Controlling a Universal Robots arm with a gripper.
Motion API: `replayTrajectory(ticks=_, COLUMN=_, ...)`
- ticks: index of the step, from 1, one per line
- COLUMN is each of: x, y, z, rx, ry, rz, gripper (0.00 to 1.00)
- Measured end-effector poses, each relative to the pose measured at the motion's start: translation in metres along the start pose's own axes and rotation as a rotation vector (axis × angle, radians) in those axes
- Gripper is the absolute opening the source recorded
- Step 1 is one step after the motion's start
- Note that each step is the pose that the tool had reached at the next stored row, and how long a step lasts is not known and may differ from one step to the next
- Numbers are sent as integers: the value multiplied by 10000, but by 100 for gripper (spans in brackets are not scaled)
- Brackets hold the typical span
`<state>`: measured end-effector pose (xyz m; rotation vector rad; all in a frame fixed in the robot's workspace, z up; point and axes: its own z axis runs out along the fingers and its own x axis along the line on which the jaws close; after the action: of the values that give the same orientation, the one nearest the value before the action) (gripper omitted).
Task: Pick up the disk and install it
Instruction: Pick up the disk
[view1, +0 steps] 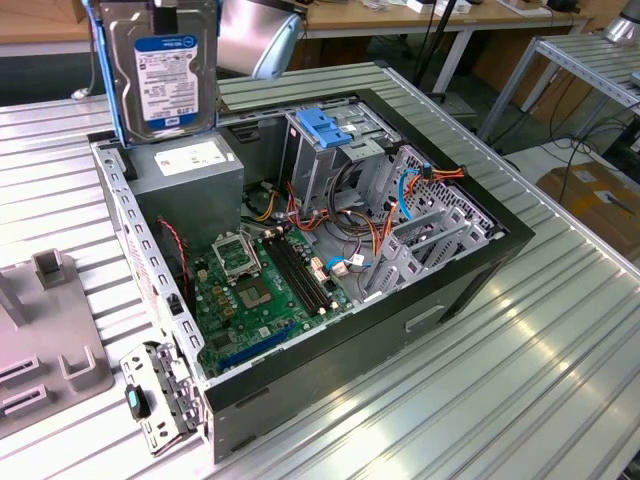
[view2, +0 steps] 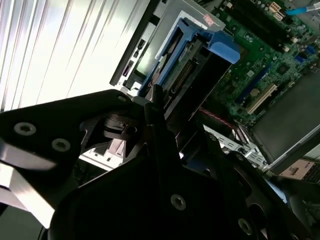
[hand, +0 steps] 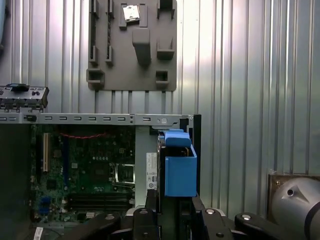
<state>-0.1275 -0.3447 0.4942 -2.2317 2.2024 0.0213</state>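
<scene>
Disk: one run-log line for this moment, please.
disk: upright, in the air over open case | gripper: shut on disk | install: not yet done

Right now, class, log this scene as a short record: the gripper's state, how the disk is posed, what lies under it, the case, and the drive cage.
gripper: shut on the disk
disk pose: upright, raised, label facing the exterior view
under the disk: grey power supply in a corner of the case
case: open side up on the ribbed metal table
drive cage: blue clips on top, disk not yet in it
</scene>
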Motion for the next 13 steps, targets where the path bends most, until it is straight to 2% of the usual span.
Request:
replayTrajectory(ticks=3, x=2, y=-129, z=0, rx=0, ry=0, rz=-1, gripper=35)
replayTrajectory(ticks=5, x=3, y=-246, z=-1, rx=0, ry=0, rz=0, gripper=35)
replayTrajectory(ticks=6, x=5, y=-340, z=-1, rx=0, ry=0, rz=-1, gripper=35)
replayTrajectory(ticks=8, x=6, y=-432, z=-2, rx=0, ry=0, rz=-1, gripper=35)
replayTrajectory(ticks=9, x=7, y=-528, z=-2, rx=0, ry=0, rz=0, gripper=35)
replayTrajectory(ticks=11, x=8, y=-614, z=-2, rx=0, ry=0, rz=-1, gripper=35)
replayTrajectory(ticks=12, x=9, y=-698, z=-3, rx=0, ry=1, rz=-2, gripper=35)
replayTrajectory(ticks=13, x=10, y=-740, z=-3, rx=-1, ry=1, rz=0, gripper=35)
